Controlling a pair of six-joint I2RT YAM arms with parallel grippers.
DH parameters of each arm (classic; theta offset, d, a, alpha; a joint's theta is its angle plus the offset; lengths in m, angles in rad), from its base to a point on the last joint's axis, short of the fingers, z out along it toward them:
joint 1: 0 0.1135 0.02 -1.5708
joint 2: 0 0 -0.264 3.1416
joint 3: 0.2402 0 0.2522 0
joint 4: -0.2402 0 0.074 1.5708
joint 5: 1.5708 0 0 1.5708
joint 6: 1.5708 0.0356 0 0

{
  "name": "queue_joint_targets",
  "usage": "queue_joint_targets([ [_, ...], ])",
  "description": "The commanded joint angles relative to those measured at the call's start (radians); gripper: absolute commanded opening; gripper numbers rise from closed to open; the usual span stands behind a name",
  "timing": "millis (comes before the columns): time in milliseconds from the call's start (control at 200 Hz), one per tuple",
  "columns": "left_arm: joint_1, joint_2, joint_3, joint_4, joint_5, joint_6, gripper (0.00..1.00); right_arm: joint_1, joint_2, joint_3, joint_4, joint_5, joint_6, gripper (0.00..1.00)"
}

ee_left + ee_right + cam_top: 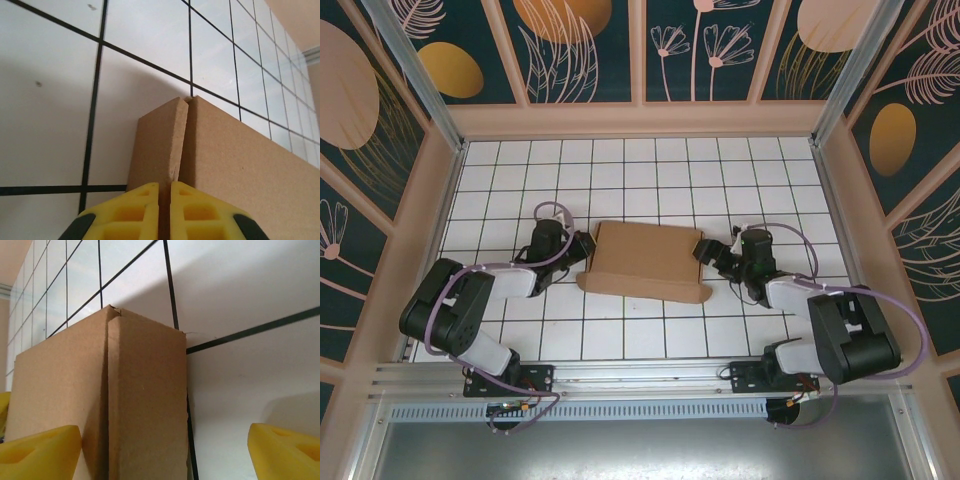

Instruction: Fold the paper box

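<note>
Likely light, stiff yet easily creased, the box (645, 262) lies mid-bench (620, 170), best gripped at its end walls: left tool (165, 190) pinches its left edge, right tool (704, 250) spread around its right end.

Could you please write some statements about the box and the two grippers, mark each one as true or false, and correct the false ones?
1. The paper box lies on a white gridded table. True.
2. The right gripper is shut on the box. False: its fingers stand wide apart, with the box's end between them.
3. The left gripper is closed on cardboard at the box's end. True.
4. The box carries printed text. False: it is plain brown cardboard.
5. Both grippers are at the same end of the box. False: they are at opposite ends.
</note>
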Motion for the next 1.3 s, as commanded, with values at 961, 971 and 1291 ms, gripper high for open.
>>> queue_joint_targets([
  [961,0.107,0.021,-0.010,-0.180,0.083,-0.060,0.24,0.043,0.252,-0.024,0.442,-0.424,0.217,0.60],
  [971,0.105,0.015,-0.008,-0.189,0.079,-0.059,0.25,0.042,0.249,-0.026,0.442,-0.420,0.218,0.60],
  [1291,0.106,-0.239,0.014,-0.393,-0.008,-0.091,0.35,0.044,0.113,-0.043,0.394,-0.264,0.260,0.56],
])
